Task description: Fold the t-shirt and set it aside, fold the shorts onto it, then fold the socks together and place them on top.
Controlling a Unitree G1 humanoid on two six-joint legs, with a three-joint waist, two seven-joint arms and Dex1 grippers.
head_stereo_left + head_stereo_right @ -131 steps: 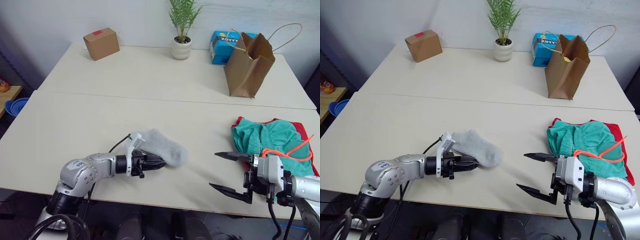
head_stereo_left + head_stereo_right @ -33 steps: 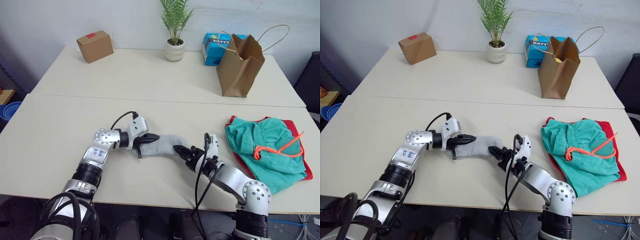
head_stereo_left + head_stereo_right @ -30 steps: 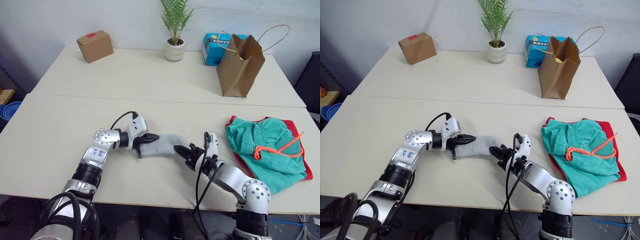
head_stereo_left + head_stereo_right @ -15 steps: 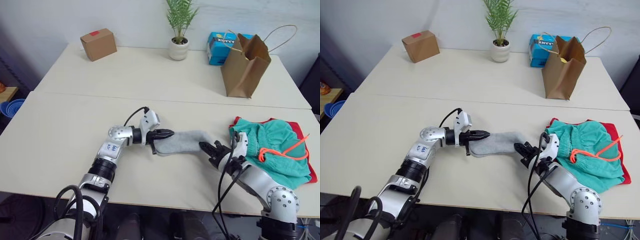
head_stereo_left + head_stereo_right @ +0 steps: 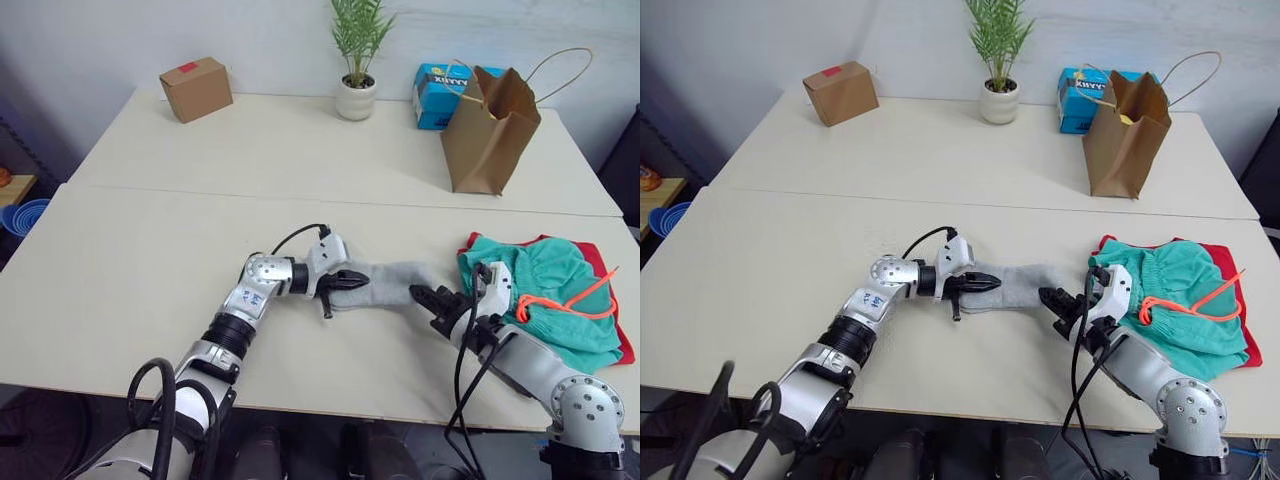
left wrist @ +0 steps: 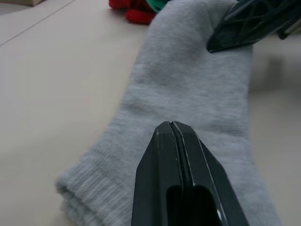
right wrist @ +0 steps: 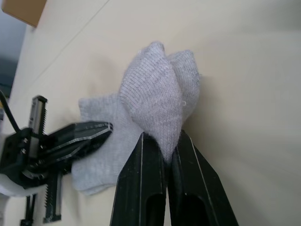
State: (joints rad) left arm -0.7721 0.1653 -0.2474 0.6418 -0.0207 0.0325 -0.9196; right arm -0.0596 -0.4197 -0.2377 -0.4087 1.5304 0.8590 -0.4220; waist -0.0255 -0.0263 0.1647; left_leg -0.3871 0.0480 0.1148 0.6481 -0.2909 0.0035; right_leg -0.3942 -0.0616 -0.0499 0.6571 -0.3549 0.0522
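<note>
one pale counter [image 5: 150, 250] carries everything, with a seam running across it. at its right edge lies one red t-shirt [image 5: 610, 262], mostly covered by one pair of teal-green shorts [image 5: 545, 280] with an orange drawstring [image 5: 570, 300] piled on top of it. on the far side stand one brown paper bag [image 5: 487, 125] with one blue box [image 5: 440, 92] behind it, one potted plant [image 5: 357, 55] to their left, and one small cardboard box [image 5: 196, 87] at the far left. the grey socks [image 5: 392, 284] lie together near the middle of the near side, just left of the shorts; the layers cannot be counted apart. the left pincer [image 5: 352, 283] rests empty on their left end, fingers pressed together over the cuff. the right pincer [image 5: 428, 299] is clamped on their right end, the knit bunched between its fingers [image 7: 141, 188].
</note>
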